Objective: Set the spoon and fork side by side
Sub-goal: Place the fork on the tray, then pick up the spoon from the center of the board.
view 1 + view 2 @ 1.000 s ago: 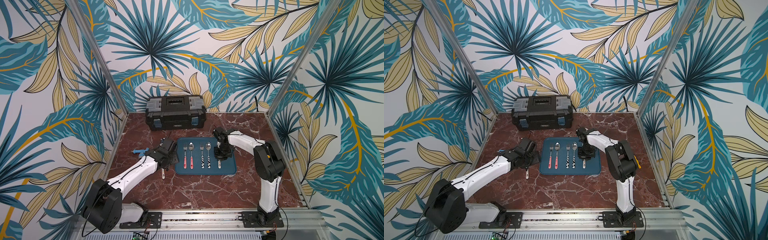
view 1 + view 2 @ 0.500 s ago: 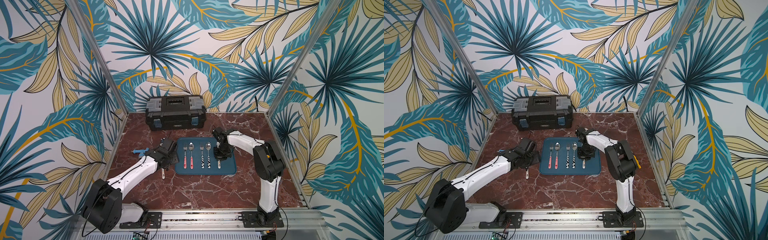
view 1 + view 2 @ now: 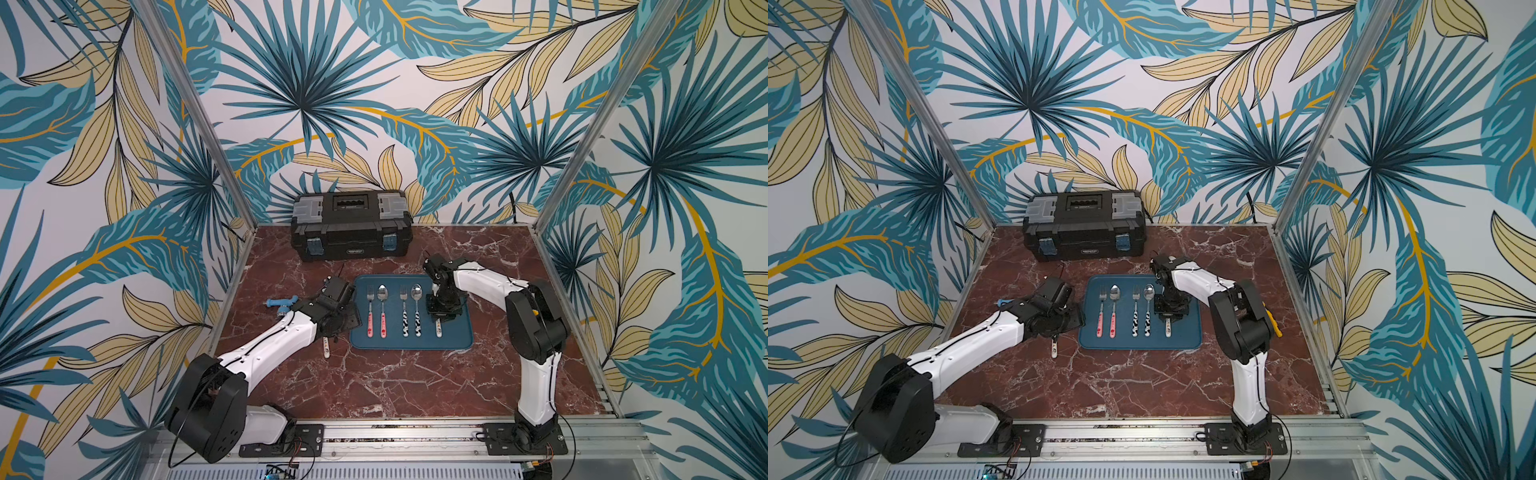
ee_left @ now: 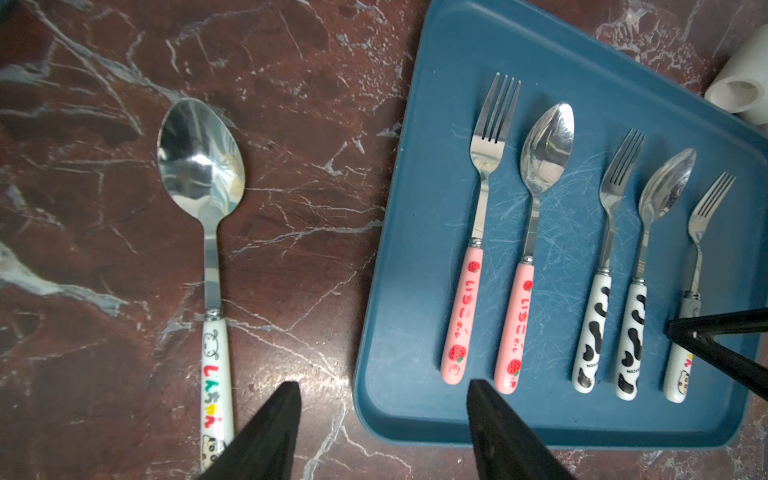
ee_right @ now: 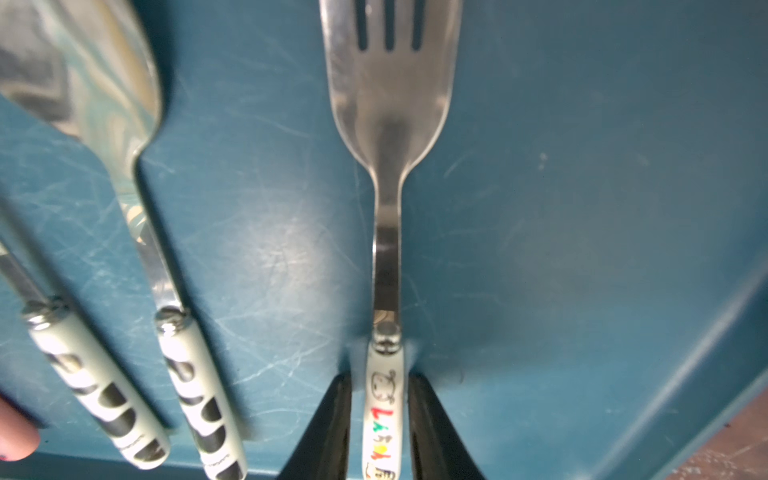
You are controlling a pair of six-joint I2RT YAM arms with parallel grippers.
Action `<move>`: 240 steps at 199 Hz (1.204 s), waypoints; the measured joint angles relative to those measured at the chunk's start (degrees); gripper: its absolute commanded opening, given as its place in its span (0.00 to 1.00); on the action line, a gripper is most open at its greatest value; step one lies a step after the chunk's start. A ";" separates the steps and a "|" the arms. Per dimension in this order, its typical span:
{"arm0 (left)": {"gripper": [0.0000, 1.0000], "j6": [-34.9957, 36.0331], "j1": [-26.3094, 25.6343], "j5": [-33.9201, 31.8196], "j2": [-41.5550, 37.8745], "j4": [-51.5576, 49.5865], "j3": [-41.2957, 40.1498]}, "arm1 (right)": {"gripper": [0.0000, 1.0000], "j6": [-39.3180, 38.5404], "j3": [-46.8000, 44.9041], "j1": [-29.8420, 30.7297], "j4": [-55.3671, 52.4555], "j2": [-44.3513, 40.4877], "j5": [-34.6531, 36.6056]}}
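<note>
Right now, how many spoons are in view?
3: pink-handled spoon and cow-print spoon on the blue tray; cartoon-handled spoon on the marble beside it. Nothing appears hidden.

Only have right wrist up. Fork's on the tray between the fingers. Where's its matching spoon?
Observer: Off the tray. The spoon lies on the table, on the left arm's side of the tray.
Operator: Left arm got it?
Observer: No. The left gripper is open, and the spoon's handle lies beside one of its fingers, not between them.
Operator: Anything on the tray past my frame?
Observer: A pink fork and pink spoon, lying side by side.
</note>
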 measured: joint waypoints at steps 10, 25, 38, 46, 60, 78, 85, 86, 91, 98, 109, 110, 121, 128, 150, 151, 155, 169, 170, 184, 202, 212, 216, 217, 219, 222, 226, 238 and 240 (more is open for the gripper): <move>0.68 0.00 0.00 0.04 0.02 0.00 0.00 | 0.32 0.02 0.00 0.00 0.00 -0.02 -0.02; 0.69 0.02 0.00 0.04 0.02 0.00 0.00 | 0.34 0.07 -0.02 0.04 0.00 -0.26 -0.04; 0.70 0.00 0.00 -0.24 0.07 -0.11 0.00 | 0.38 0.24 -0.09 0.04 0.00 -1.29 -0.24; 0.72 -0.07 0.02 -0.92 0.22 -0.44 0.02 | 0.41 0.42 -0.09 0.04 0.00 -2.47 -0.24; 0.74 -0.35 0.31 -2.32 1.01 -1.75 0.09 | 0.44 0.79 -0.02 0.04 -0.02 -5.88 -0.07; 0.74 -0.68 1.90 -2.99 3.80 -3.98 0.50 | 0.45 1.18 0.63 0.04 -0.37 -11.32 1.11; 0.74 -0.76 2.91 -2.93 5.49 -4.72 0.85 | 0.45 1.33 1.07 0.04 -0.46 -13.55 1.95; 0.74 -0.79 3.02 -2.93 5.68 -4.79 0.87 | 0.45 1.36 1.16 0.04 -0.48 -13.97 2.14; 0.73 -0.83 3.69 -2.86 6.91 -5.22 1.20 | 0.45 1.40 1.42 0.04 -0.48 -15.47 2.89; 0.70 -0.87 4.72 -2.49 8.76 -5.79 1.68 | 0.45 1.40 1.62 0.04 -0.44 -17.55 3.87; 0.67 -0.98 5.88 -1.99 11.26 -6.29 2.25 | 0.45 1.40 1.70 0.04 -0.63 -20.41 5.53; 0.67 -0.94 6.03 -1.90 11.52 -6.38 2.32 | 0.45 1.38 1.70 0.04 -0.66 -20.59 5.62; 0.66 -0.92 6.86 -1.46 13.46 -6.67 2.56 | 0.46 1.38 1.70 0.04 -1.01 -22.49 6.93; 0.64 -1.03 7.23 -1.36 14.32 -6.91 2.56 | 0.46 1.36 1.66 0.04 -1.22 -23.21 7.67; 0.55 -1.11 7.63 -1.33 15.28 -7.54 2.56 | 0.46 1.31 0.26 -0.04 -1.31 -23.93 9.18; 0.55 -1.07 7.63 -1.33 15.28 -7.54 2.56 | 0.46 1.31 0.17 -0.04 -1.33 -23.93 9.20; 0.53 -1.36 7.67 -1.33 15.28 -7.56 2.56 | 0.46 1.31 -0.28 -0.07 -1.40 -23.93 9.38; 0.44 -1.57 7.87 -1.51 15.37 -7.67 2.56 | 0.46 1.31 -1.81 -0.24 -1.90 -23.91 9.62; 0.43 -1.49 7.87 -1.53 15.37 -7.69 2.56 | 0.46 1.31 -1.88 -0.26 -1.92 -23.91 9.64; 0.34 -1.97 7.89 -1.51 15.37 -7.67 2.54 | 0.46 1.31 -2.78 -0.48 -2.56 -23.93 9.90; 0.30 -3.28 7.93 -1.64 15.32 -7.21 2.27 | 0.46 1.25 -3.06 -0.83 -2.84 -23.93 10.38; 0.29 -3.54 7.96 -1.66 15.28 -7.08 2.12 | 0.46 1.07 -3.06 -1.05 -2.86 -24.02 10.62; 0.29 -3.69 7.98 -1.70 15.28 -7.04 2.08 | 0.46 1.03 -3.06 -1.18 -2.91 -24.06 10.69; 0.29 -3.67 7.98 -1.70 15.28 -7.04 2.08 | 0.46 1.01 -3.06 -1.18 -2.93 -24.09 10.71; 0.28 -3.74 7.98 -1.70 15.28 -7.02 2.05 | 0.46 0.92 -3.06 -1.22 -2.95 -24.13 10.78; 0.28 -3.85 7.98 -1.70 15.28 -6.95 2.01 | 0.46 0.92 -3.06 -1.29 -2.99 -24.15 10.80; 0.28 -3.87 7.98 -1.70 15.26 -6.93 1.99 | 0.46 0.90 -3.06 -1.36 -3.04 -24.26 10.86; 0.26 -4.02 7.98 -1.77 15.17 -6.82 1.81 | 0.46 0.87 -3.06 -1.68 -3.26 -24.48 11.02; 0.25 -4.04 7.98 -1.79 15.17 -6.78 1.79 | 0.46 0.87 -3.06 -1.73 -3.32 -24.50 11.02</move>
